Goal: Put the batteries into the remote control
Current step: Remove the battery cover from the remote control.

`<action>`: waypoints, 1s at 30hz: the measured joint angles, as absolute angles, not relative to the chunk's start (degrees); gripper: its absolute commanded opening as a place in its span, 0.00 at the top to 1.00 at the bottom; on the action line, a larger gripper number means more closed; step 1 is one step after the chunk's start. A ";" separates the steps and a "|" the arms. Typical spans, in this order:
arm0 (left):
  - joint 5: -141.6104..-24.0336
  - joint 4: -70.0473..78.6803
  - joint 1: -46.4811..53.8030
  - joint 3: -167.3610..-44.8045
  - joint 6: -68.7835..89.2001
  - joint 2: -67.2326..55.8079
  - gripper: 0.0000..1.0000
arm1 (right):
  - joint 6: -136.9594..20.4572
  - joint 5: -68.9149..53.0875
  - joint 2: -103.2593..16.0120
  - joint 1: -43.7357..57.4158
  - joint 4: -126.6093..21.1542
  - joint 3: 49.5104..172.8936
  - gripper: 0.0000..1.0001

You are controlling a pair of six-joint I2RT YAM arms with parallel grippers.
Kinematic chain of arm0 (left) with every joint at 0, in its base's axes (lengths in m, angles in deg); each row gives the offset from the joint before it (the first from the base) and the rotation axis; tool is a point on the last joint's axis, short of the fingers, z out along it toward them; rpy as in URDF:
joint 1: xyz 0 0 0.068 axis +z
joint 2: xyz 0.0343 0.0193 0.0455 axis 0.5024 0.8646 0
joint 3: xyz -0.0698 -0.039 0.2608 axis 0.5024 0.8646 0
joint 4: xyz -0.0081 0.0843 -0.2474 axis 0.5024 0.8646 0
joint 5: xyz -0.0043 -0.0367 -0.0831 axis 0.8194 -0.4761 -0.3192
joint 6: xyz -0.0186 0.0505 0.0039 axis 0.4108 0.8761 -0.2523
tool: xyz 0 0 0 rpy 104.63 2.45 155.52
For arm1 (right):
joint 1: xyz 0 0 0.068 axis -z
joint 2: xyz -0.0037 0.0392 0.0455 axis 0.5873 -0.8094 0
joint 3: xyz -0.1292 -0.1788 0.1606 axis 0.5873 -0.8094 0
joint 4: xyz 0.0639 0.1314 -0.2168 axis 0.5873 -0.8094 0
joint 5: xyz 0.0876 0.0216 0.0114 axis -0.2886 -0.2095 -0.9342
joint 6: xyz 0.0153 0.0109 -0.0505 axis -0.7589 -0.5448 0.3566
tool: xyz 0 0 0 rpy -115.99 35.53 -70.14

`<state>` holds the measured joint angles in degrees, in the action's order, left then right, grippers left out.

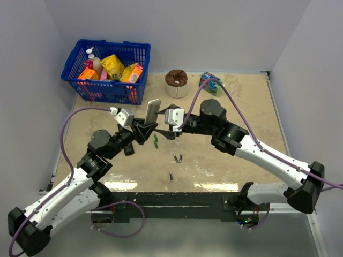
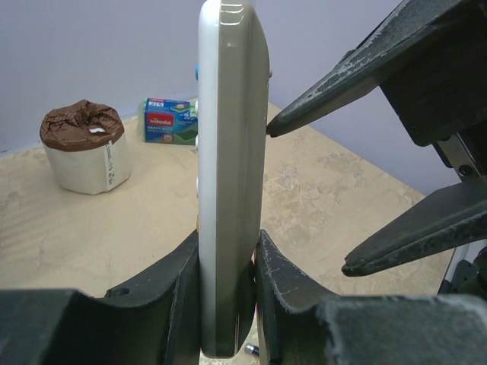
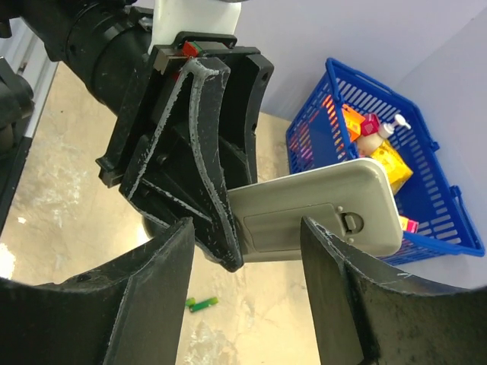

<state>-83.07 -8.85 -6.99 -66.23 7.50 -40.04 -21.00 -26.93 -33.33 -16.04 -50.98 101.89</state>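
We have the left tool [image 2: 227, 262] pinching the remote control [image 3: 319, 201] upright by its lower end above the mid surface [image 1: 230, 160], its grey back and shut battery cover [image 3: 293, 224] facing the right tool [image 3: 247, 224], whose jaws are spread and empty just beside it. Our risk call: a push on that cover could twist or slide the remote control in such a low pinch, and the tiny batteries [image 1: 178, 158] may roll when grabbed. Count: one remote control, three batteries on the surface (two together, one nearer), two more batteries, both green, one blue basket [image 1: 110, 43].

Two white-and-black arms [image 1: 67, 199], purple cables [image 1: 64, 142], scuffed black fingers [image 3: 137, 304]
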 measured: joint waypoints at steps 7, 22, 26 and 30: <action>-83.58 -8.48 -6.99 -66.27 7.35 -40.04 1.00 | -19.23 -26.10 -32.17 -16.06 -49.91 102.00 0.35; -84.04 -8.10 -6.99 -66.71 7.33 -39.99 1.00 | -18.25 -23.76 -32.19 -16.11 -47.86 102.00 0.36; -84.01 -7.91 -6.99 -66.73 7.33 -39.97 1.00 | -18.20 -23.78 -32.78 -16.11 -48.01 102.00 0.36; -84.15 -7.78 -6.99 -66.93 7.33 -39.91 1.00 | -18.18 -23.74 -32.78 -16.11 -47.99 102.00 0.36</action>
<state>-84.15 -7.78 -6.99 -66.93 7.33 -39.91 -18.18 -23.74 -32.78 -16.11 -47.99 102.00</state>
